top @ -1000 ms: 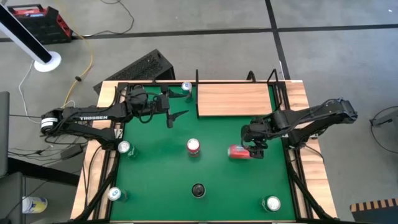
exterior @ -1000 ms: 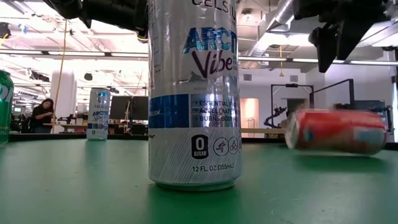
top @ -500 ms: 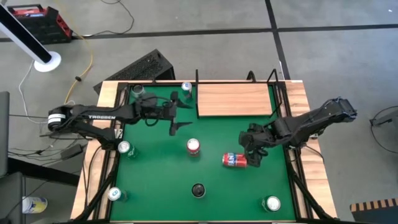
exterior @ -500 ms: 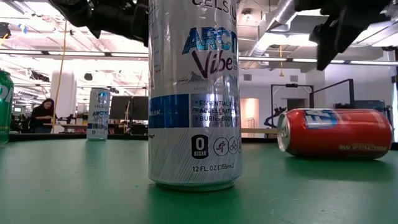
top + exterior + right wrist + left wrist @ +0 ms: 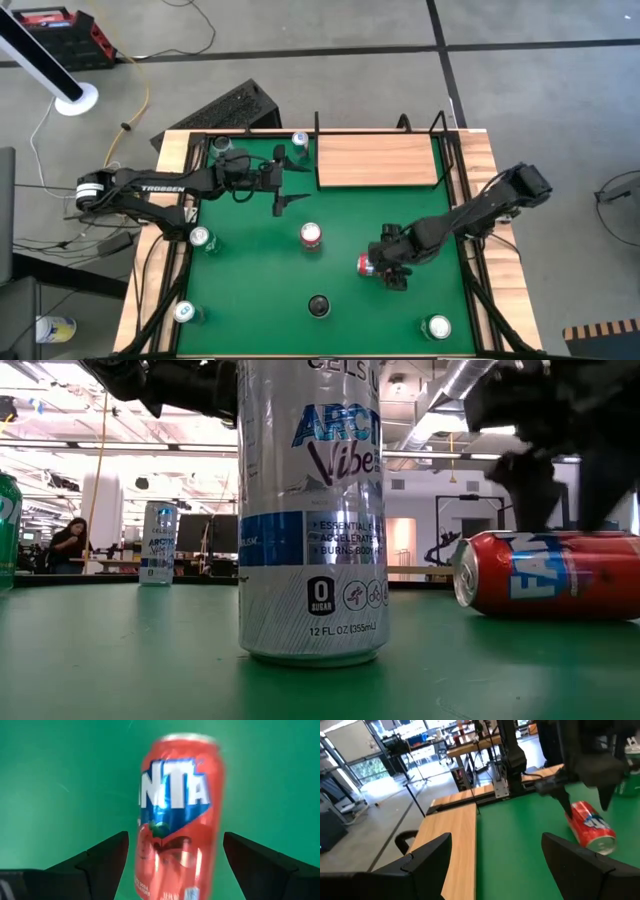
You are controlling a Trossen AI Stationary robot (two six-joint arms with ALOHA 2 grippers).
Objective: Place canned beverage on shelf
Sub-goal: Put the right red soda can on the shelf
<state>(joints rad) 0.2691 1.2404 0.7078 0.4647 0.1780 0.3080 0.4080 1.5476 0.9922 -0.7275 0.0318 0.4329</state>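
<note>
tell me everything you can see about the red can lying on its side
The red can is a metal drink can with a silver rim and blue and white lettering on a red body, plus a fruit picture. It lies on its side on the green table mat, in front of the shelf and to the right of an upright red-topped can. The right gripper is right over it, open, one finger on each side; no contact with the fingers can be seen.

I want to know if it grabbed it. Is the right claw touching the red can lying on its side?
Apart. In the right wrist view the red can lies between the open right claw, green showing on both sides.
</note>
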